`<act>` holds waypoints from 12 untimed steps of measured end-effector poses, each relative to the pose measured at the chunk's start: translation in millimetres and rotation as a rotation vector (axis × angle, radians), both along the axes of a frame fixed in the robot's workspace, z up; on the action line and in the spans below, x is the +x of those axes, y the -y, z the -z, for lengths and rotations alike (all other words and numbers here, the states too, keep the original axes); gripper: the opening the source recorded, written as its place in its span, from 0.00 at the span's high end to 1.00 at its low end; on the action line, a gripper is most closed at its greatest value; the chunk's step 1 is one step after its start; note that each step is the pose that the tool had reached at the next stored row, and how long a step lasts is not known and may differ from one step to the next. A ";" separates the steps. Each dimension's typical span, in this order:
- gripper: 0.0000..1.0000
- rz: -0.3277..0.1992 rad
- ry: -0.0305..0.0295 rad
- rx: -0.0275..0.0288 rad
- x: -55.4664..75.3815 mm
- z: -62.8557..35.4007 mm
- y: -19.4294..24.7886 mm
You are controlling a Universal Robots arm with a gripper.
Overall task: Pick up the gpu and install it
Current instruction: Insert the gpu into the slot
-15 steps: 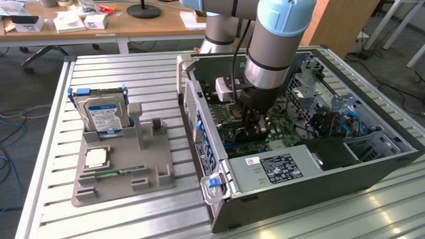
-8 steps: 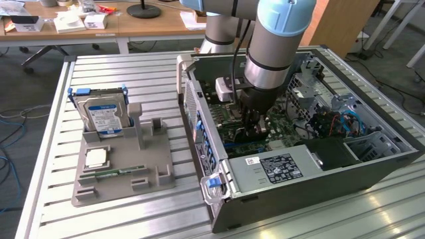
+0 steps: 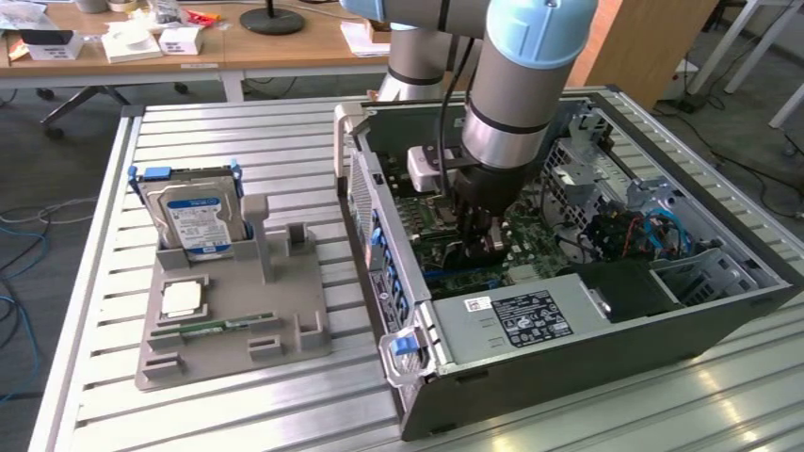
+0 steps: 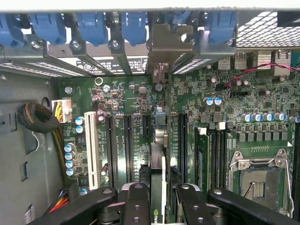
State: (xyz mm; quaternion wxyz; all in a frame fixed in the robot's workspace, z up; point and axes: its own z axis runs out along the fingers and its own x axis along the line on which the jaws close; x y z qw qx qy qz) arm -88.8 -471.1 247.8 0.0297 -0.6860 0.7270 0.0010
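Work table (image 3: 188, 132): slatted aluminium, spanning the lower frame; bright sheen on the slats at lower right.
Wooden desk (image 3: 270, 52): upper left, bearing white boxes (image 3: 151, 40) and a black round stand base (image 3: 273, 21).
Chair base (image 3: 78, 102): beneath the desk.
Floor (image 3: 56, 282): grey carpet, left edge, with loose cables (image 3: 23, 218).
Wooden panel (image 3: 647, 47): upper right.
White table legs (image 3: 741, 42): far upper right.

A silver hard drive (image 3: 188, 218) with a blue-white label stood upright at the back of a grey fixture tray (image 3: 270, 325) on a slatted metal table (image 3: 88, 377). A green memory stick (image 3: 224, 326) lay flat near the tray's front. At the exterior view's right sat an open computer case (image 3: 603, 353); its green motherboard (image 4: 136, 101) carried a white slot (image 4: 92, 150) and a processor socket (image 4: 258, 180).
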 end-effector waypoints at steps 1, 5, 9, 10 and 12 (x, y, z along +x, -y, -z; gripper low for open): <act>0.74 0.000 0.0000 -0.0001 0.0 0.0 -0.1; 0.74 0.000 0.0000 -0.0001 -0.1 0.0 -0.8; 0.74 0.000 0.0000 -0.0001 -0.1 0.1 -1.2; 0.74 0.000 -0.0001 -0.0001 -0.1 0.1 -1.3; 0.74 0.000 0.0000 -0.0001 -0.1 0.2 -1.6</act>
